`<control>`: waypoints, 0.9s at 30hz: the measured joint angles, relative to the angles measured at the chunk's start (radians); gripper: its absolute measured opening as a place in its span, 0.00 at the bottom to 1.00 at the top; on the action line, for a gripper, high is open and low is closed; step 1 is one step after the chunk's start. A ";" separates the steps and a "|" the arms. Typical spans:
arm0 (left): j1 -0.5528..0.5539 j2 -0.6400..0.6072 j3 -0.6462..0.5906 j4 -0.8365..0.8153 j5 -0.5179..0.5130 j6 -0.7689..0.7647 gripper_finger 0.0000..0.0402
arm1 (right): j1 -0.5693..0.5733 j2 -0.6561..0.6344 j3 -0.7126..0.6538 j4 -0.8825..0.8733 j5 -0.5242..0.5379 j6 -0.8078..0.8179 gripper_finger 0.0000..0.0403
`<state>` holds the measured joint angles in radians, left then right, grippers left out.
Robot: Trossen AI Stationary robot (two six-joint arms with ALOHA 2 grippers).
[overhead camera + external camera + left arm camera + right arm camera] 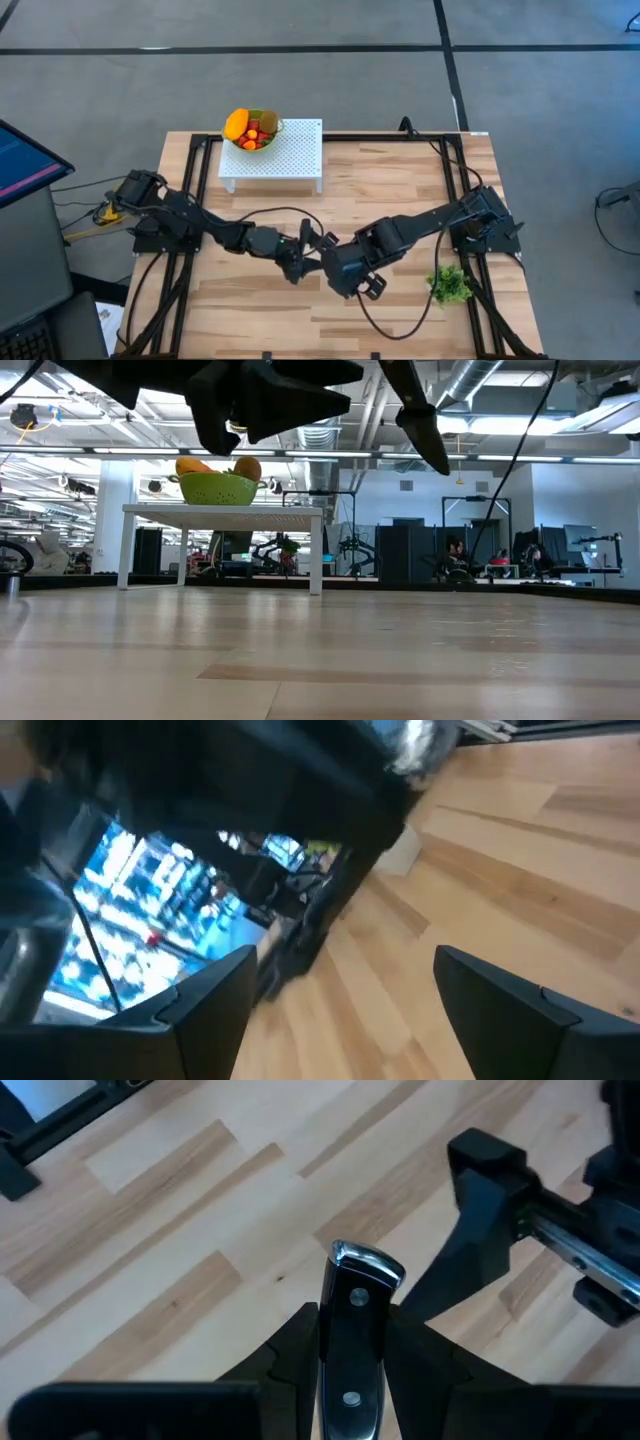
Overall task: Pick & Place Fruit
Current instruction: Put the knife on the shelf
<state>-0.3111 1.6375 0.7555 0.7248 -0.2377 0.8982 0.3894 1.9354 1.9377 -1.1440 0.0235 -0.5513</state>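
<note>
Surface: light wooden surface [400, 190] with a black frame along its edges, seen from above.
Stand: small white perforated stand [285, 152] at about 11 o'clock from the surface centre, against the far edge.
Bowl: green bowl [262, 137] on the stand's 9 o'clock corner; in the low view it sits on top of the stand.
Fruit: all in the bowl. 1 larger orange fruit [237, 124] lies on the 9 o'clock side, a brownish-olive oval fruit [267, 122] on the 3 o'clock side, small red and orange pieces [251, 138] between them.
Left hand: left hand [312, 243] near the surface centre, above the wood and not touching it in the low view. Its 2 fingers [205, 1010] stand wide apart, released, with nothing between them.
Right hand: right hand [345, 270] just beside the left hand, at about 4 o'clock from it. Clenched on a black knife handle [349, 1348] with 2 rivets and a metal end cap; the fingers press both sides of the handle.
Knife: black knife [418, 415] held up off the surface; a dark tapered part points down in the low view.
Leafy bunch: green leafy bunch [451, 285] lying on the wood at about 4 o'clock, near the right arm's base, well apart from both hands.
Contact between hands: cannot tell whether they touch.
</note>
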 joint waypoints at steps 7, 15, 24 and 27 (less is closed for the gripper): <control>-0.093 -0.053 0.001 -0.116 -0.090 -0.235 0.74 | 0.005 0.000 0.000 -0.071 0.020 0.105 0.22; -0.126 -0.240 -0.078 -0.326 -0.223 -0.529 0.74 | -0.074 -0.001 -0.115 0.005 0.055 0.189 0.22; -0.122 -0.596 -0.256 -0.302 -0.207 -0.614 0.74 | -0.212 -0.001 -0.308 0.403 0.006 -0.029 0.22; -0.122 -0.699 -0.276 -0.295 -0.207 -0.640 0.74 | -0.254 -0.001 -0.355 0.532 -0.021 -0.028 0.22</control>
<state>-0.4332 0.9385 0.4791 0.4297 -0.4443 0.2577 0.1357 1.9347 1.5830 -0.6123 0.0027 -0.5790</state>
